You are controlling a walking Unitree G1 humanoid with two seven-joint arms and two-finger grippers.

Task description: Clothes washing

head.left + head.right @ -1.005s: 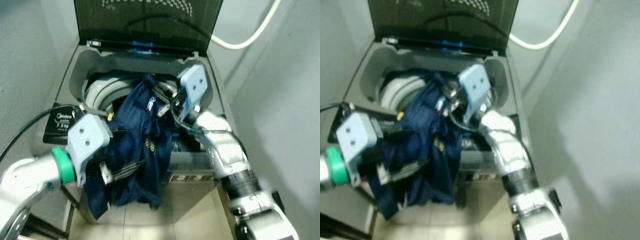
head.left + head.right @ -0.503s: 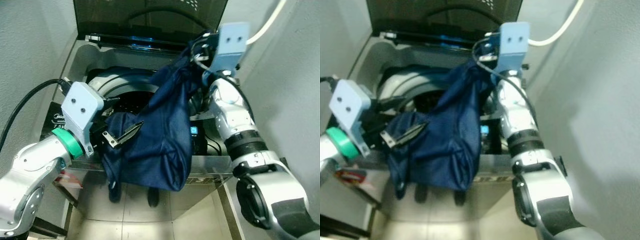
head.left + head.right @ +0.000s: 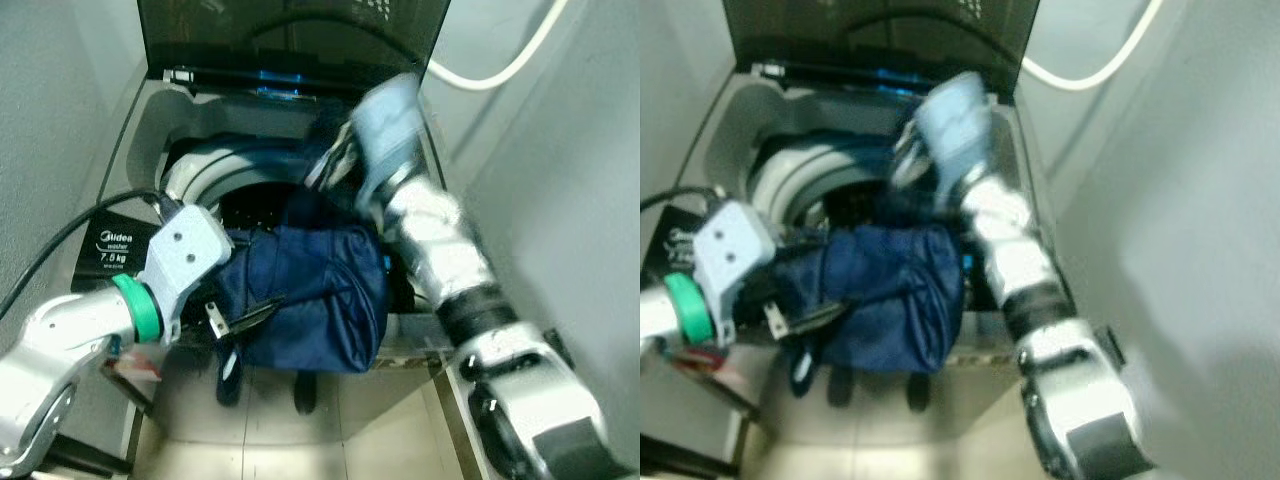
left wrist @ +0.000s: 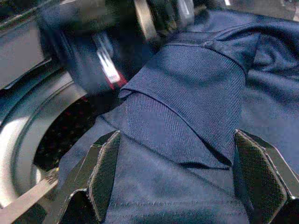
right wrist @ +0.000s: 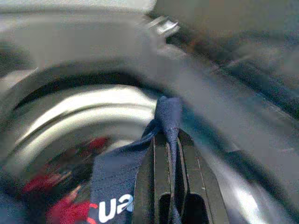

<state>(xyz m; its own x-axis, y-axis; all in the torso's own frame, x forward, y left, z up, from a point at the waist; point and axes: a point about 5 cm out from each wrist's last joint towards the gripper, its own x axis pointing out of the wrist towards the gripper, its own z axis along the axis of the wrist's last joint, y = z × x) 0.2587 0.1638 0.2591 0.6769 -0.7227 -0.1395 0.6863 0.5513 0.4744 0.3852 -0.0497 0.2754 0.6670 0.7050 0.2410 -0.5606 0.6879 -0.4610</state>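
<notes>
Top-load washing machine, grey body, dark lid propped upright at the back, blue glow along the hinge line. Round drum opening with a pale ring, dark inside. White hose runs along the wall behind the machine's right corner.

Navy garment is bunched in a heavy fold over the front edge of the drum, part in the opening, part hanging down the machine's front. It sits between the two sets of jaws. Two dark reflections show below the bundle in the machine's shiny front.

Right gripper is up over the back-right of the drum, motion-blurred in the head views. Wrist view: its jaws are clenched on a thin pinch of the navy cloth, a strip standing up between the fingertips; white lettering and red shapes on fabric lower down near the drum ring.

Left gripper is at the front-left of the drum, pushed against the bundle's left flank. Wrist view: jaws spread wide, ribbed navy fabric bulging between the two fingers; not squeezing it.

Black label reading Midea, 7.5 kg, on the front-left deck, just outboard of the left jaws. Black cable loops over that corner.
</notes>
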